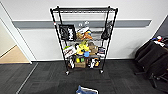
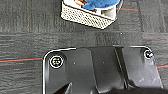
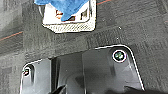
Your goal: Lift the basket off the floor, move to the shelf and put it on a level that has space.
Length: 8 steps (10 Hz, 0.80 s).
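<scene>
Basket sits on the carpet floor, directly in front of the robot, between it and the shelf. Blue cloth is heaped inside the basket, covering much of the lining. In both wrist views the basket lies on the carpet beyond the dark wrist plate, apart from it, nothing touching; from the right wrist it looks about as far off as from the left. Fingers of either gripper: cannot tell whether spread or closed, not resolvable here. Neither arm holds anything that I can see. Long axis of the basket appears to run across the robot's front, one short end toward each arm, though it sits a little skewed in both wrist views. Judgement: neither arm is clearly nearer; the basket lies ahead of and below both, centred between them, which suits a two-arm lift by the ends. Top level of the shelf looks bare; lower tiers are crowded with clutter. Lift not yet begun.
</scene>
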Tool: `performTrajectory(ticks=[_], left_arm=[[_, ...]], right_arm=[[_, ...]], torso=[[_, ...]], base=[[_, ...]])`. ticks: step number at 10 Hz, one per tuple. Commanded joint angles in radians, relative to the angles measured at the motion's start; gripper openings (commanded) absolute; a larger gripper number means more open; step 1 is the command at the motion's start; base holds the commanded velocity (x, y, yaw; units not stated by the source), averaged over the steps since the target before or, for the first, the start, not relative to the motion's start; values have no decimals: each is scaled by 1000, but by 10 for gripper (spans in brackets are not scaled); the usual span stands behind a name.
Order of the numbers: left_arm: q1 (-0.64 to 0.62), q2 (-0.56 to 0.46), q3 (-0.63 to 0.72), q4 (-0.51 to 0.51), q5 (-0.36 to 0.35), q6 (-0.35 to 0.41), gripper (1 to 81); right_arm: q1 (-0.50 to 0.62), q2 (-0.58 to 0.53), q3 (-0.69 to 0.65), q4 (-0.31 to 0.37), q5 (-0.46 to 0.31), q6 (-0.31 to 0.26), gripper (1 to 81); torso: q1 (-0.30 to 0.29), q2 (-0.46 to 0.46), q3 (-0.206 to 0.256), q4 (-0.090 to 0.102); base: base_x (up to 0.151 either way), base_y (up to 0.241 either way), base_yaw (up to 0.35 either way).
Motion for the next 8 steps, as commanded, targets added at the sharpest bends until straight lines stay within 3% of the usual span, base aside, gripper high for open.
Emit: performTrajectory(ticks=[1,5,8], left_arm=[[-50,-7,0,-4,50,-4,811],[-48,-7,0,-4,50,-4,811],[-36,-10,0,-4,50,-4,811]], right_arm=[[49,-10,3,7,-48,2,811],[49,-10,1,8,-48,2,811],[51,-10,6,10,-48,2,811]], torso=[[0,0,0,0],[0,0,0,0],[1,0,-1,0]], base=[[136,0,0],[124,0,0],[26,0,0]])
